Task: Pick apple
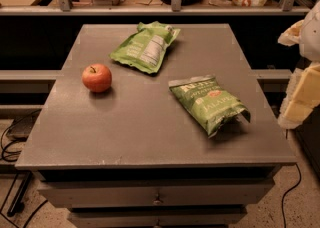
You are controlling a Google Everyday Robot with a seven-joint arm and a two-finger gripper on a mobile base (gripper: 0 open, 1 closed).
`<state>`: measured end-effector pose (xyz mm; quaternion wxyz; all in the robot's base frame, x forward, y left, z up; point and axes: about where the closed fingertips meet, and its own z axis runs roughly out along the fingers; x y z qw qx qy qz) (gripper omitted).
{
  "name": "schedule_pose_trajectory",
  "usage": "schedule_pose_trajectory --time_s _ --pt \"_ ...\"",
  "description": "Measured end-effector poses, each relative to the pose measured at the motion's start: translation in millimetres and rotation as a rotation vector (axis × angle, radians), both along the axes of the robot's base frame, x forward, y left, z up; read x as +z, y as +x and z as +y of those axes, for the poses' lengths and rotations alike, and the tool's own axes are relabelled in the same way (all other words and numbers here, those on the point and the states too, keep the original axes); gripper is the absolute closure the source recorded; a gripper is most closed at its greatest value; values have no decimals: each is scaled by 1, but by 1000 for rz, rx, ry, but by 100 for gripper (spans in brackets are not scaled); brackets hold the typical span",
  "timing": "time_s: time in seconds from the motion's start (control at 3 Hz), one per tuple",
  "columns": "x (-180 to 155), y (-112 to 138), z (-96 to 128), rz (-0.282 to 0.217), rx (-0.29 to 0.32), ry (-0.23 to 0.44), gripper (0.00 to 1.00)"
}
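Small round red-orange apple (97,77): resting on left side of flat grey tabletop (150,132), stem up.
Crinkled green chip bags: one (145,47) just behind apple, another (212,103) well right.
Gripper (302,79): pale, at right edge beside table; open.

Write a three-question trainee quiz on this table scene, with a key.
1. True or false: the apple touches a chip bag.
2. Which lies nearest the front edge of the table? A) apple B) bag showing its nutrition label C) jalapeño bag
3. Fill in: the gripper is at the picture's ____ edge, beside the table and far from the apple.
Key: 1 false; 2 C; 3 right.
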<state>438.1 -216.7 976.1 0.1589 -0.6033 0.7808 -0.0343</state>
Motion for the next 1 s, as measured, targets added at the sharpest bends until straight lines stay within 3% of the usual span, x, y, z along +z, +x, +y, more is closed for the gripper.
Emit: schedule_pose_trajectory --time_s 0.33,0.67,1.0 --pt "0 0 0 0 0 0 0" --pt "-2 8 9 -13 27 62 0" --pt "-7 26 38 -39 109 187 0"
